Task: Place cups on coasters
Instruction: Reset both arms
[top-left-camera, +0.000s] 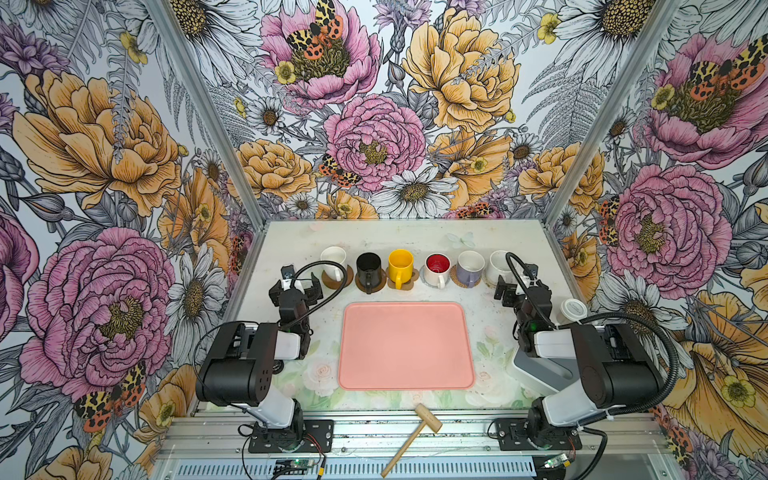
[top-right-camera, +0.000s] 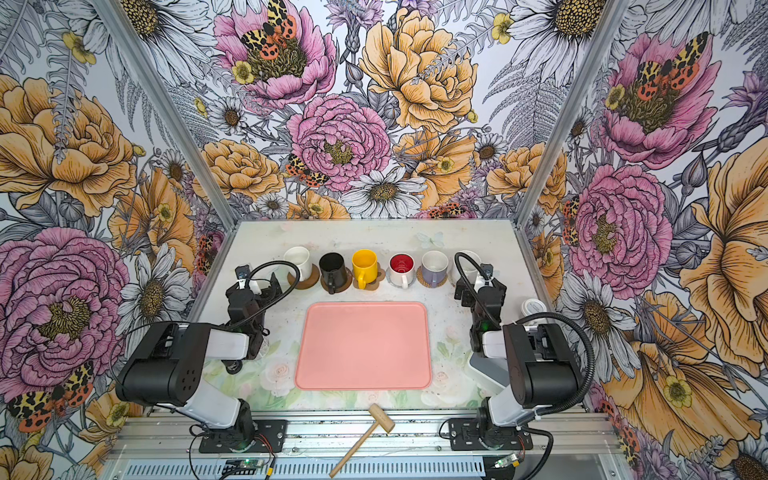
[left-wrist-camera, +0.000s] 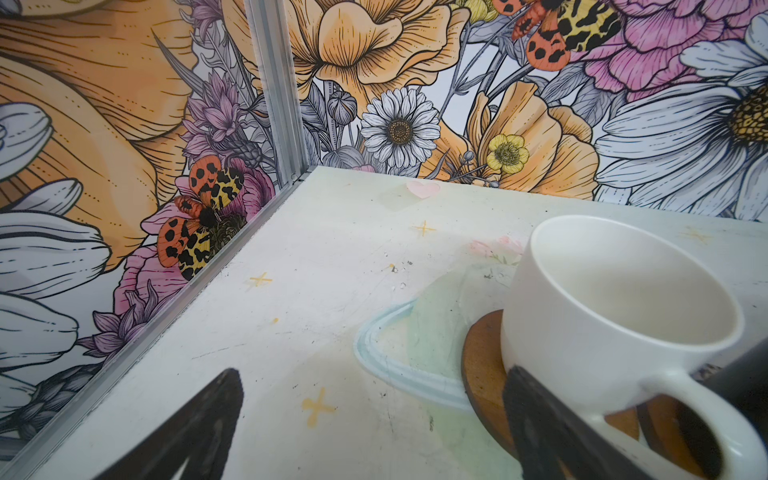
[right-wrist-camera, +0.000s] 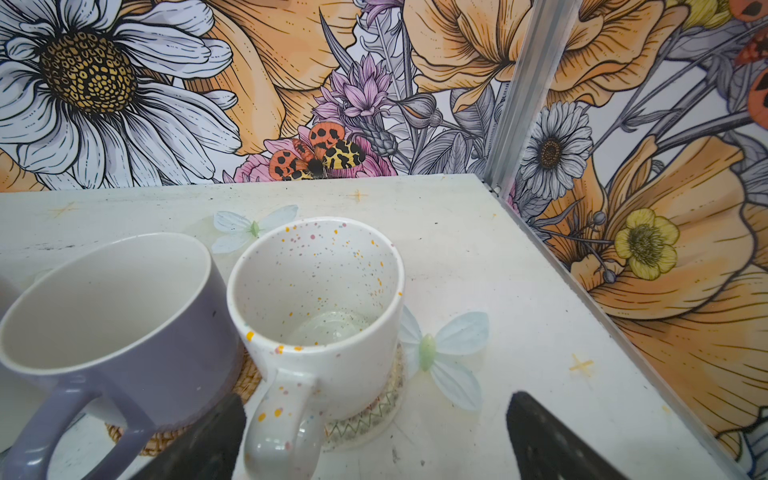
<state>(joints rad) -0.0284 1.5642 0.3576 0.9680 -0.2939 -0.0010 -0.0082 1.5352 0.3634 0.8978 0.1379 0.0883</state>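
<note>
With all six cups lined up along the far side of the table (top-left-camera: 374, 237), each already seated on its own coaster, both arms sit folded at either end of the row, elbows drawn back and forearms reaching forward. At far left the left gripper (top-left-camera: 297, 286) hovers low, just short of the white mug (top-left-camera: 333, 262) on its brown disc (left-wrist-camera: 482, 365), jaws spread wide and holding nothing. Next along come the black mug (top-left-camera: 369, 266) on a second brown disc (top-left-camera: 380, 287), the yellow mug (top-left-camera: 400, 264) on the paw-shaped coaster (top-left-camera: 412, 283), the red-lined mug (top-left-camera: 437, 268) on a grey-blue woven round (top-left-camera: 426, 279) and the lavender mug (top-left-camera: 471, 268) on a tan woven round (top-left-camera: 457, 281). At far right the right gripper (top-left-camera: 519, 284), equally wide and empty, faces the speckled white mug (right-wrist-camera: 316, 299) on its pale woven round (right-wrist-camera: 374, 415), the handle pointing back toward the fingers. These look like glazed ceramic — rigid, fairly weighty, slick and liable to chip — so a pinch across the rim wall, or on the handle, would likely hold best.
</note>
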